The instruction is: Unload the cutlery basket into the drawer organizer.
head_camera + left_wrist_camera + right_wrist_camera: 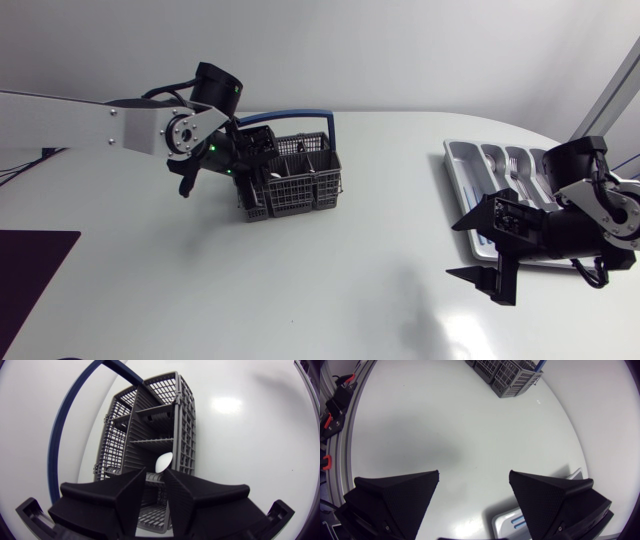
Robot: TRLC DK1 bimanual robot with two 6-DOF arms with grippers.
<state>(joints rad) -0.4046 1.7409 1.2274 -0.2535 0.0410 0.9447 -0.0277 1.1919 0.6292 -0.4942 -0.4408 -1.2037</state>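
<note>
Left gripper [154, 478] is right down at the cutlery basket [150, 430], and we see a white spoon [164, 461] poking up just ahead of it. Whether it has a hold on that spoon, I cannot tell. From above, the left arm hangs over the grey basket's near end, with the blue handle [300, 115] arching across the far side. The basket stands upright on the white table [300, 290]. Over on the other side, the right gripper [462, 248] is spread wide and holding nothing, low over bare table. It sits just beside the drawer organizer [452, 160], well apart from the basket. Silver cutlery [514, 166] lies in the organizer's compartments.
</note>
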